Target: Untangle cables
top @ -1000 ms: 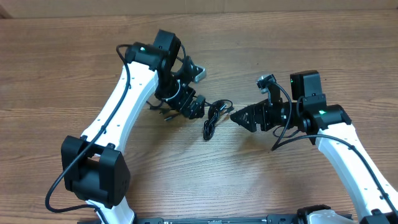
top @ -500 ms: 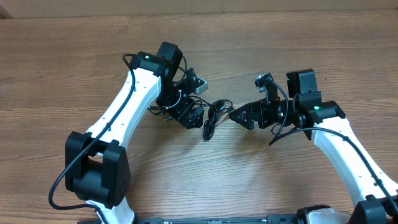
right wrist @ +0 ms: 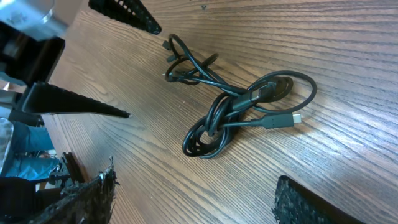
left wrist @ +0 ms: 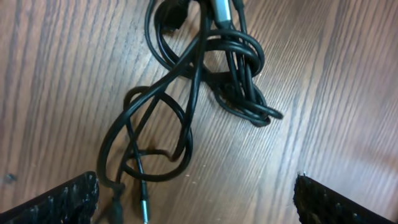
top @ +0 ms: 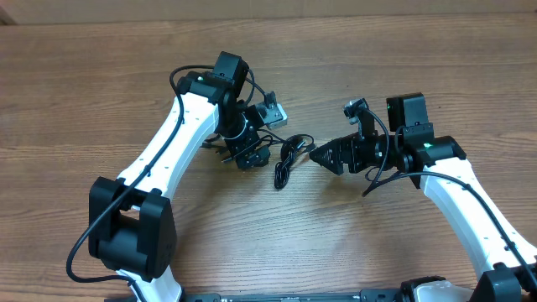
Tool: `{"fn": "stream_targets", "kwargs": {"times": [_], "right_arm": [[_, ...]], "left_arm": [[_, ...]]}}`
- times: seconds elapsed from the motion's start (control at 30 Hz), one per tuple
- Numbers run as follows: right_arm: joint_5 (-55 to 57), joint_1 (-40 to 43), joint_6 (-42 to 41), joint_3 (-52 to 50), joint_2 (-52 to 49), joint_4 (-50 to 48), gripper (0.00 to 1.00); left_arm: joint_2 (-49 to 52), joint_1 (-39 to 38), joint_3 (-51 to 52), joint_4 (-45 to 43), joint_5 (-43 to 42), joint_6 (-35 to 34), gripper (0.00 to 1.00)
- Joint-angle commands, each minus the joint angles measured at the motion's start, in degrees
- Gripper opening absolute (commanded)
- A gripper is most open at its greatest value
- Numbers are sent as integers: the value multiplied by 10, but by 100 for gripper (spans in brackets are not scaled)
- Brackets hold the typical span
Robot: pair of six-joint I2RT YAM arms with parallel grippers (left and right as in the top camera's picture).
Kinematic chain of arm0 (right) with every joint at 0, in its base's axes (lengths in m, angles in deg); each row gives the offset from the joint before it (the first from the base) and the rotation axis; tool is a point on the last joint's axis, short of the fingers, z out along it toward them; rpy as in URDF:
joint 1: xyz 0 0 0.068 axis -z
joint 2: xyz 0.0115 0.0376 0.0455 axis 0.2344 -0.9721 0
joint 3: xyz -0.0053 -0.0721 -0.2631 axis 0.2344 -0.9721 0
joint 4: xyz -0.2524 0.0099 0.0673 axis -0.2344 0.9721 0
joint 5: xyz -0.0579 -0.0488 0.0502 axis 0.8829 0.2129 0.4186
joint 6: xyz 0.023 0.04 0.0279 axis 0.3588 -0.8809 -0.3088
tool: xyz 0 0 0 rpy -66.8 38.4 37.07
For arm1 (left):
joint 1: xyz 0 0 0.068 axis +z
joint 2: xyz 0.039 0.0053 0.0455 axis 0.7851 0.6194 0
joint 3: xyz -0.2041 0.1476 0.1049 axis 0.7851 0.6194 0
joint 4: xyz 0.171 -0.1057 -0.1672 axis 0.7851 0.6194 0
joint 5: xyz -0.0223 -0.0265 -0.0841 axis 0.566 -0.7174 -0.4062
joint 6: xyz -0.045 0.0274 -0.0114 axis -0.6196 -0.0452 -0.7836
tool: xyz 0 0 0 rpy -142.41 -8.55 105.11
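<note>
Since a second ago my left arm has pulled its wrist in closer over the tangle, and my right arm has crept slightly toward it; the cords have not shifted. The thin black rubber-sheathed cables [top: 285,159] lie knotted on the brown wood-grain table [top: 377,50], between the two arms and held by neither. I keep the left gripper [left wrist: 199,202] spread wide and empty, hanging above the looser loops at the left end of the bundle, so the fingers can straddle a strand. The right gripper [right wrist: 199,199] also stands apart and empty, aimed at the tighter coil near the silver-tipped plug [right wrist: 295,118]. I judge this pairing lets each side take one end and pull apart.
</note>
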Motion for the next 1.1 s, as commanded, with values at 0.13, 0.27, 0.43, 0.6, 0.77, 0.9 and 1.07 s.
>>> {"fn": "stream_targets", "kwargs": {"times": [0.13,0.27,0.43,0.6,0.77,0.9,1.07], "right_arm": [[3,-3,1,7,-1,-2,77],[3,-3,1,7,-1,-2,77],[3,-3,1,7,-1,-2,72],[3,-3,1,7,-1,-2,70],[3,-3,1,7,-1,-2,67],[3,-3,1,7,-1,-2,66],[3,-3,1,7,-1,-2,65]], "left_arm": [[5,-5,43,-12,-23,88,100],[5,-5,68,-49,-25,85,99],[5,-5,92,-89,-26,85,94],[5,-5,107,-111,-26,85,84],[5,-5,107,-119,-26,85,45],[5,-5,107,-126,-26,85,12],[5,-5,107,-125,-37,85,4]]}}
